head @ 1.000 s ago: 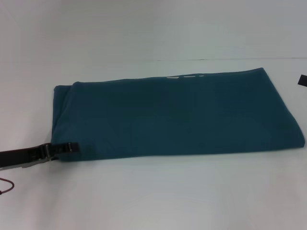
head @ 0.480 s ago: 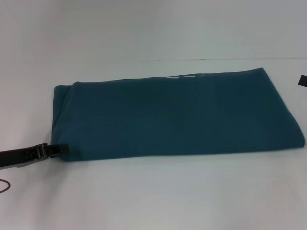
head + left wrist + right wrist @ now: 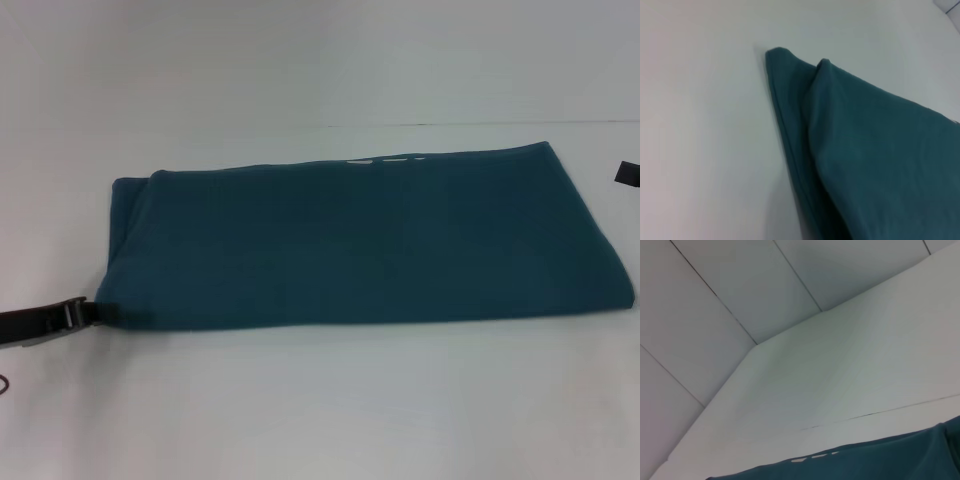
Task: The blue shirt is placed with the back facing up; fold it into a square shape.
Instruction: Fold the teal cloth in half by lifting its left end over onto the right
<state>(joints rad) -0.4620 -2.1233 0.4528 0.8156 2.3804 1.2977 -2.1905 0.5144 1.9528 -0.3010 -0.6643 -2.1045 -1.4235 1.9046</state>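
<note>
One blue shirt is seen folded, its long axis from 9 to 3 o'clock. The left gripper is placed at its 8 o'clock corner; its jaws' state cannot be told.

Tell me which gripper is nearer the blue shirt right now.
Left. The left gripper is at the near left corner of the blue shirt, right against its edge. The right gripper shows only at the frame's right edge, clear of the shirt's far right corner.

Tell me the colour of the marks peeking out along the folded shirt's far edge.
White marks on the dark teal-blue shirt; clearest in the head view.
</note>
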